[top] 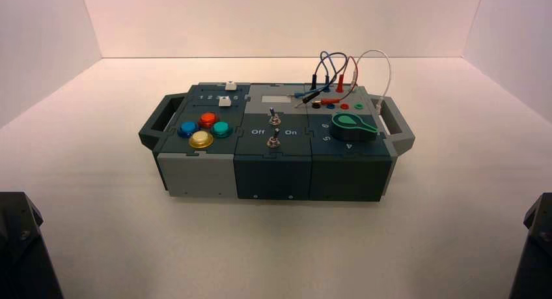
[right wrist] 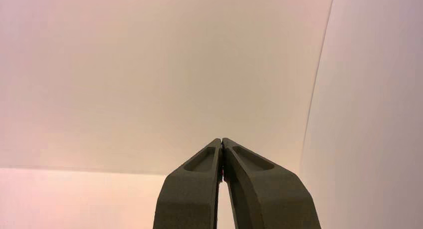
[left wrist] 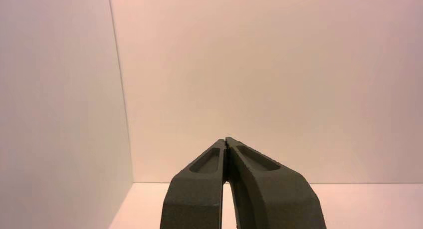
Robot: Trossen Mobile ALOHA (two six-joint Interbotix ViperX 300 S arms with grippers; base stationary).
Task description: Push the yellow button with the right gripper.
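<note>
Currently the right gripper [right wrist: 222, 139] is closed, well apart from the yellow button [top: 201, 139]; the left gripper [left wrist: 226, 138] is parked, closed too.

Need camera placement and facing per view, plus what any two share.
High: above and behind the arms, looking down at the button-and-switch box; parts of both arms show at the lower left and right edges.
Left wrist: on the left arm, facing the pale back wall; left gripper shows, fingertips together.
Right wrist: on the right arm, facing the same wall; right gripper shows, fingertips together.
Shared: both wrist views catch back wall and a side wall, no box.
</note>
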